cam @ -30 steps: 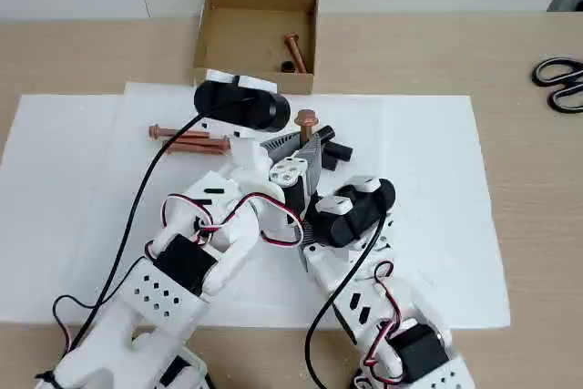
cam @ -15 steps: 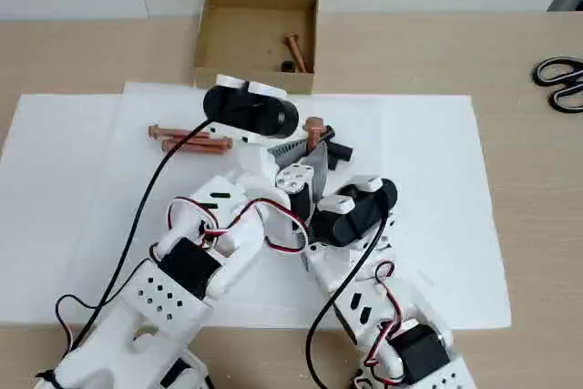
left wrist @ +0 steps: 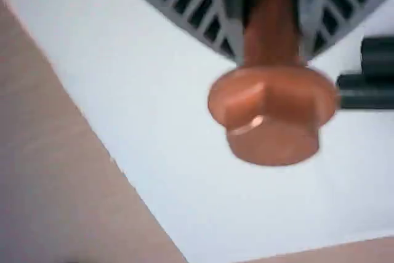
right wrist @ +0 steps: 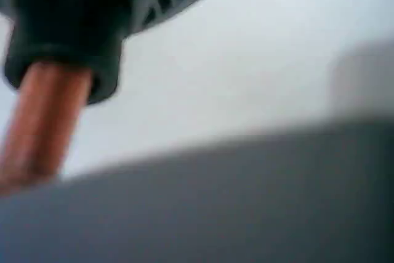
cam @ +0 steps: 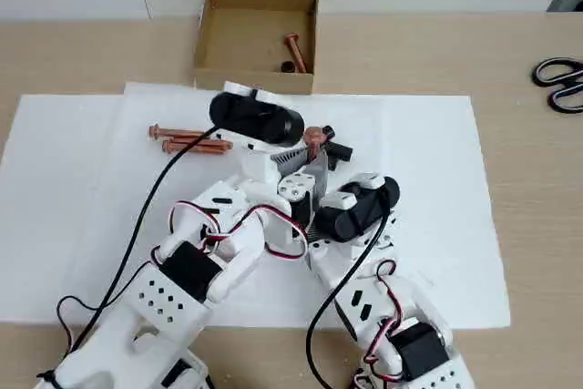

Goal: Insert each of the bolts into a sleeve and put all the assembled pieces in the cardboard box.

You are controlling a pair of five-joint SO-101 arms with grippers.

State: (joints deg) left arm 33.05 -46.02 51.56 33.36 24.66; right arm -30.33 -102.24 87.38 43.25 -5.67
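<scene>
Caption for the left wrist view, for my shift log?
Left tool grips a copper bolt, head toward the camera, over white paper, black sleeves lying nearby.

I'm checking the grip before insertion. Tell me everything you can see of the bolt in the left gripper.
The bolt is copper-coloured, metal by its look, with a flanged hexagonal head and round shank. The left gripper is shut on the shank just behind the head, grey ribbed fingers either side, over the white paper. Its other end sits in a black sleeve.
</scene>
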